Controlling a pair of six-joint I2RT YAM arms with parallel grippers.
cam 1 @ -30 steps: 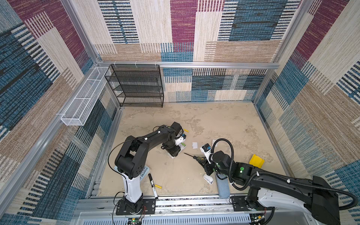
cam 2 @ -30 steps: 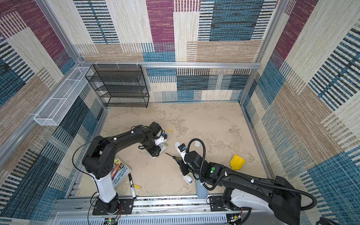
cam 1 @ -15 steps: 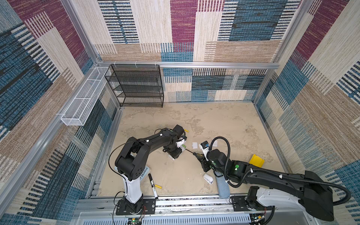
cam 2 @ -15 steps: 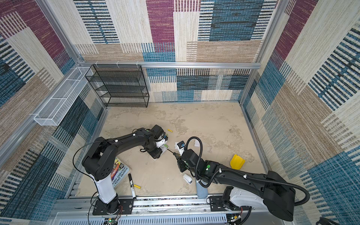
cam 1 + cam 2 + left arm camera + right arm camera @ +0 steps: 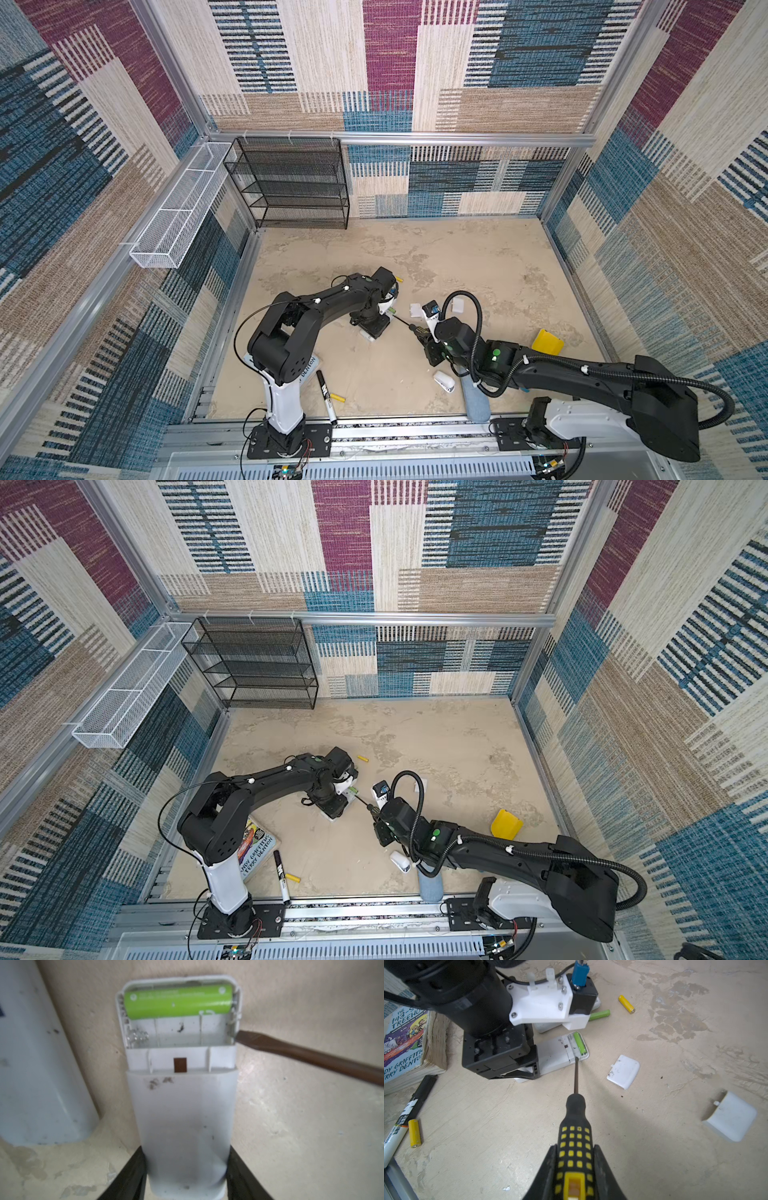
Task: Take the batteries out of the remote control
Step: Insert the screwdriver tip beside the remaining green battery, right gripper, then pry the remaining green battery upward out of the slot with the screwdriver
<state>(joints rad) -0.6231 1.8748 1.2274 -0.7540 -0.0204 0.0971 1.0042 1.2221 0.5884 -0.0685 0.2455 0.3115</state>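
My left end effector [image 5: 186, 1172] clamps the remote control [image 5: 182, 1105] by its near end on the table [image 5: 654, 1157] — one lime green battery [image 5: 178, 1002] lies in the open compartment at the far-right end, beyond my fingers. My right end effector [image 5: 574, 1167] grips the screwdriver [image 5: 574, 1136] — its tip meets the compartment wall beside the empty slot.

A black wire-mesh shelf rack [image 5: 291, 183] is set against the back wall on the beige mottled tabletop [image 5: 457, 257]. A long white wire basket [image 5: 178, 208] is hung on the left wall rail beside it. Near the front edge a colourful paperback book [image 5: 255, 845] is laid flat, with a black-and-white marker pen [image 5: 281, 875] just beside it. A yellow plastic wedge-shaped piece [image 5: 547, 341] is seen toward the right.
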